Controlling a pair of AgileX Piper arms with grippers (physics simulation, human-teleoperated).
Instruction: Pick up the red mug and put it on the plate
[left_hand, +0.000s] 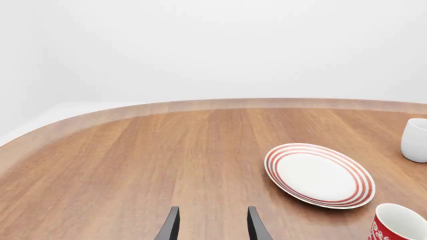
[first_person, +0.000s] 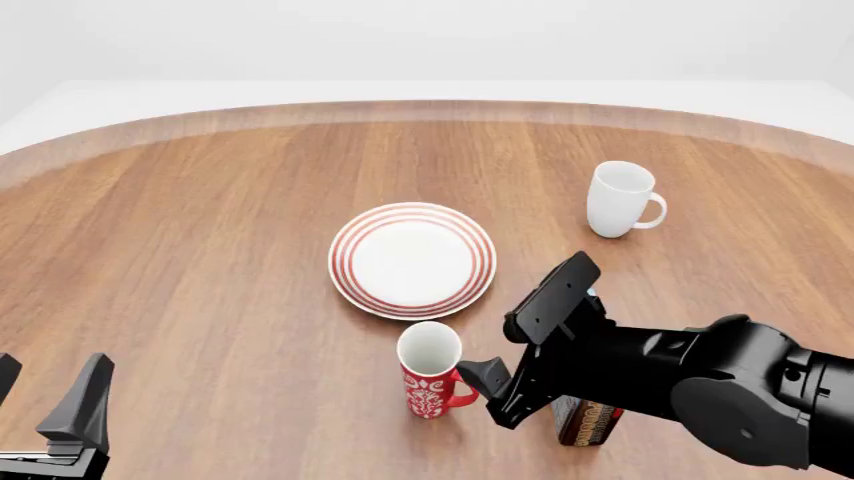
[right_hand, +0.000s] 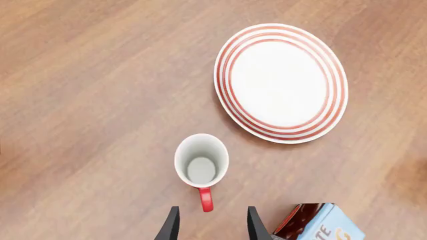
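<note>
Wood grain fills the lower part of the left wrist view, where the left gripper (left_hand: 212, 225) shows two dark fingertips spread apart with nothing between them. The plate (left_hand: 319, 175) lies right of centre, the red mug (left_hand: 398, 224) peeks in at the lower right corner, and a white mug (left_hand: 415, 140) sits at the right edge.

From the front view, the red mug (first_person: 430, 370) stands upright just below the plate (first_person: 412, 260), not on it. The right gripper (first_person: 491, 388) hovers beside the mug's handle. A small box (first_person: 585, 421) stands under the right arm.

Right wrist view: the right gripper (right_hand: 212, 225) is spread wide, the mug's handle (right_hand: 205, 198) just ahead of the gap, ungrasped.
</note>
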